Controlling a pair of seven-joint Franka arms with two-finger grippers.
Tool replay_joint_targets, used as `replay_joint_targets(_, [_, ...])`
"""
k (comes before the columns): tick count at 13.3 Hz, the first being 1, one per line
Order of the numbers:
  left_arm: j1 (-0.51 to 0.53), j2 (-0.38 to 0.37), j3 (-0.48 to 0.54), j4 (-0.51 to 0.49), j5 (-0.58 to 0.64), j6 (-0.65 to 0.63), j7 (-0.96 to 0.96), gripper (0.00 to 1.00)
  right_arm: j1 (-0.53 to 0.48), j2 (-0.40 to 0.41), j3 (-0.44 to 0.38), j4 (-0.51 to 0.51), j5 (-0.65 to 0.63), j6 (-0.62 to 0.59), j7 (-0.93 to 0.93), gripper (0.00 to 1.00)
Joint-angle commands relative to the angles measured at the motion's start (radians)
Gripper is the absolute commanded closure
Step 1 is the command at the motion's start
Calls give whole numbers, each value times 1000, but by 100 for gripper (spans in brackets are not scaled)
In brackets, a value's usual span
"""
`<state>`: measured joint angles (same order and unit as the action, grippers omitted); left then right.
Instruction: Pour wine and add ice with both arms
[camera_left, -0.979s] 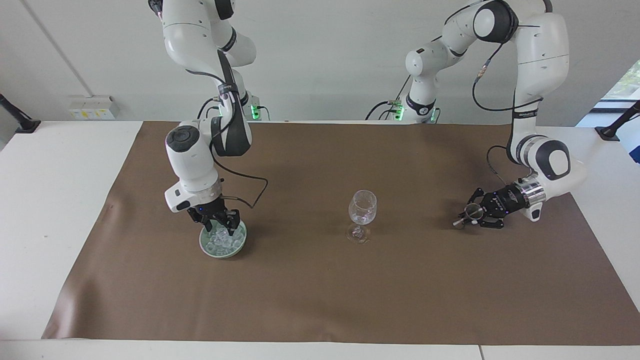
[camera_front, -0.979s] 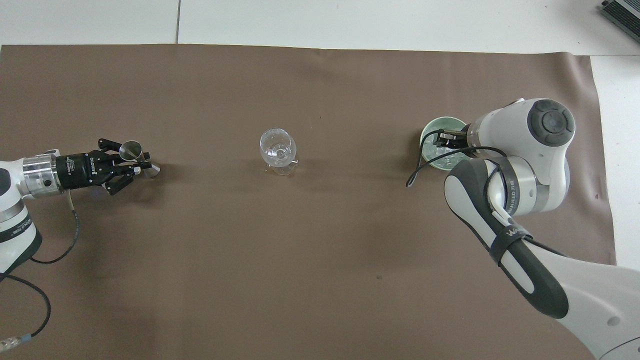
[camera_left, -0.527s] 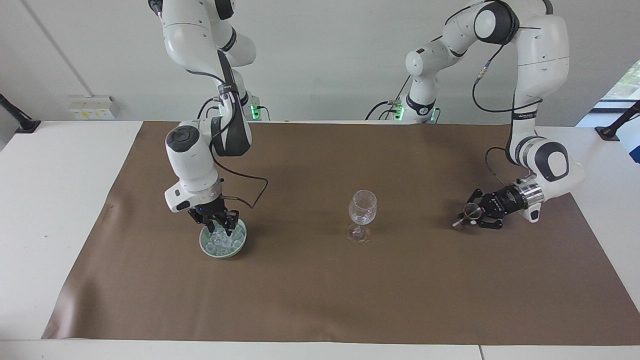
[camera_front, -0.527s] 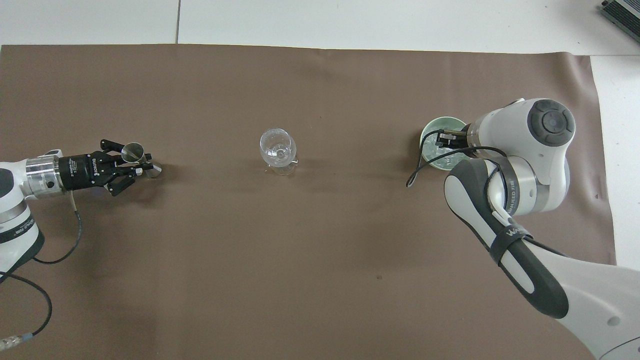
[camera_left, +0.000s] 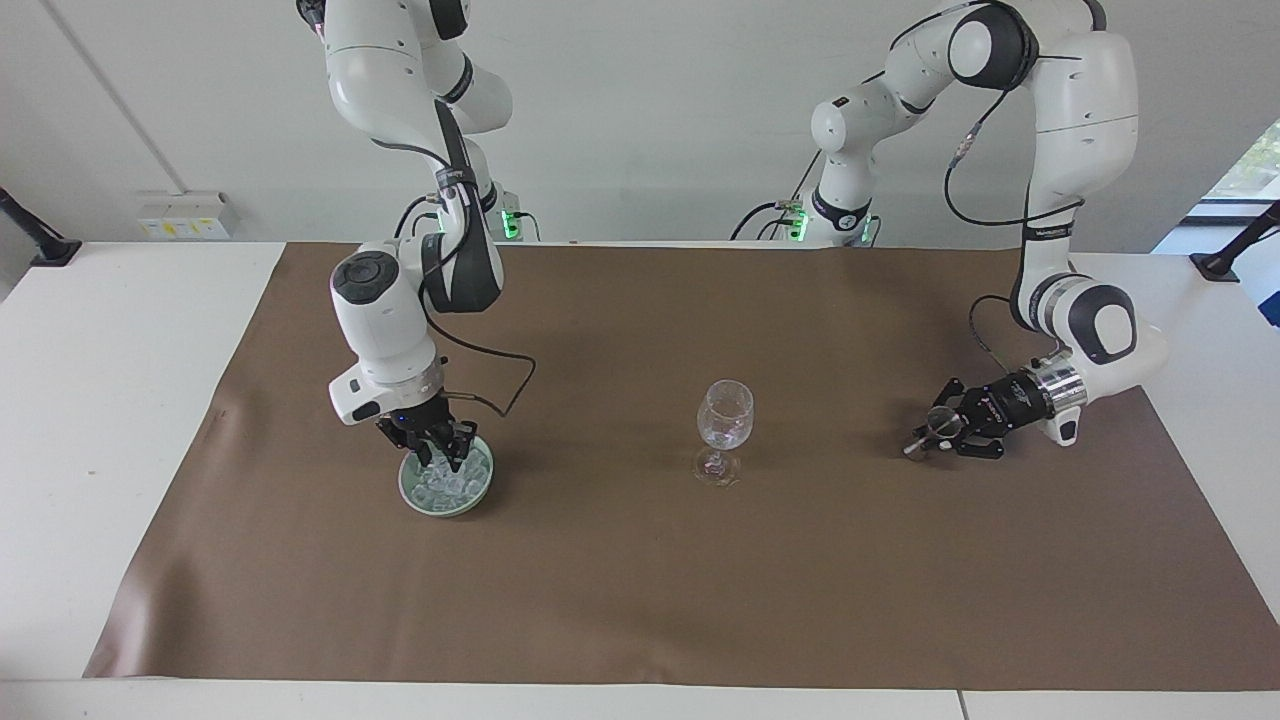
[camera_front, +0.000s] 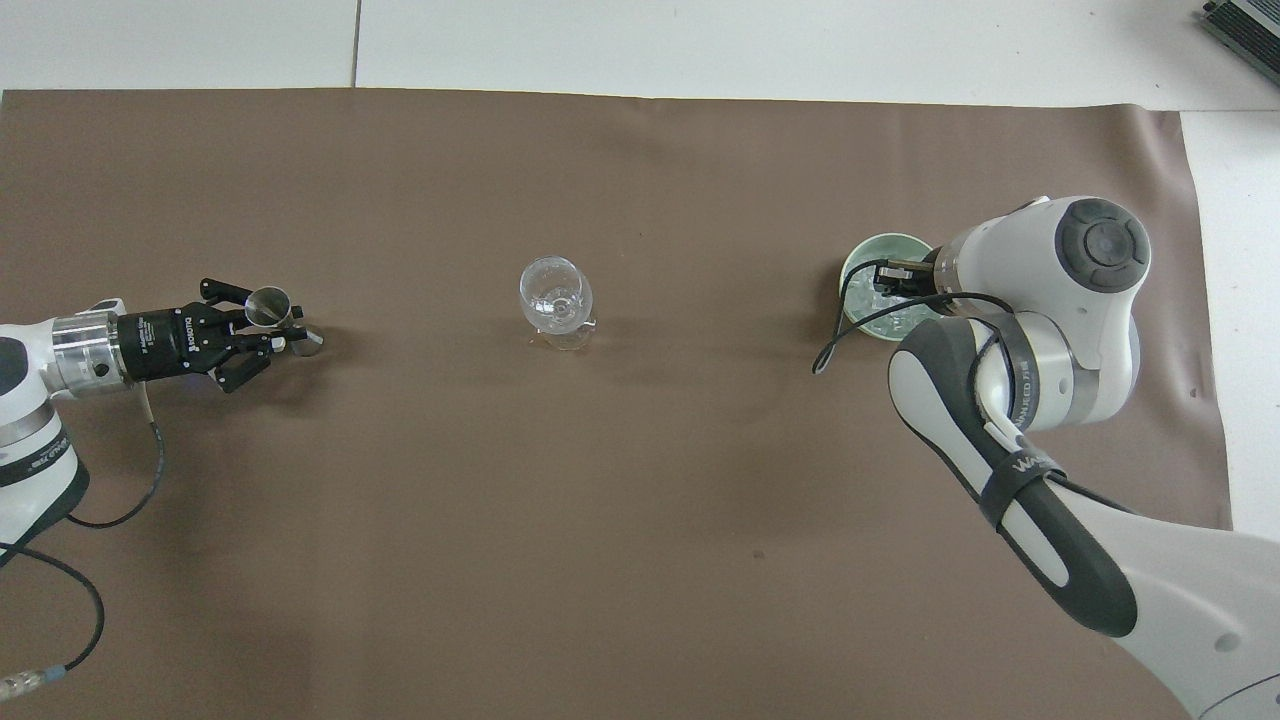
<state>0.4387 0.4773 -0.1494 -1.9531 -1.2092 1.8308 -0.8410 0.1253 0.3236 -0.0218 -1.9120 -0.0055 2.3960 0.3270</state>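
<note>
Now right tool (camera_left: 440, 459) tighter over ice (camera_left: 447, 483).

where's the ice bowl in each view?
Facing view: the green bowl of ice sits toward the picture's left, under the right gripper.
Overhead view: the same bowl sits at the picture's right, partly covered by that gripper.
Shared landmark: the stemmed glass at mid-table.
</note>
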Motion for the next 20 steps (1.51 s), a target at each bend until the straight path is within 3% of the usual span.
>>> replay_joint_targets(1, [29,18,-13,14,-16,-24,17,70,-6,11,3,10,-4,14,3,67])
replay_joint_targets(4, [29,20,-13,16,-16,-24,17,62,-6,11,5,10,-4,14,4,75])
replay_joint_targets(6, [29,20,-15,17,-16,-24,16,35,-6,11,3,13,-4,12,4,80])
replay_joint_targets(7, [28,20,-15,19,-16,-24,16,10,-7,12,3,18,-4,12,4,83])
replay_joint_targets(8, [28,21,-15,19,-16,-24,14,0,-6,14,3,24,-4,11,7,83])
replay_joint_targets(12, [35,21,-13,37,2,-39,16,0,-16,-17,2,92,-5,-67,4,87])
replay_joint_targets(16, [83,56,-24,130,112,-93,37,0,-3,-57,10,197,13,-187,42,88])
replay_joint_targets(20, [95,32,-47,236,278,-88,109,0,-1,-83,124,298,33,-251,228,88])
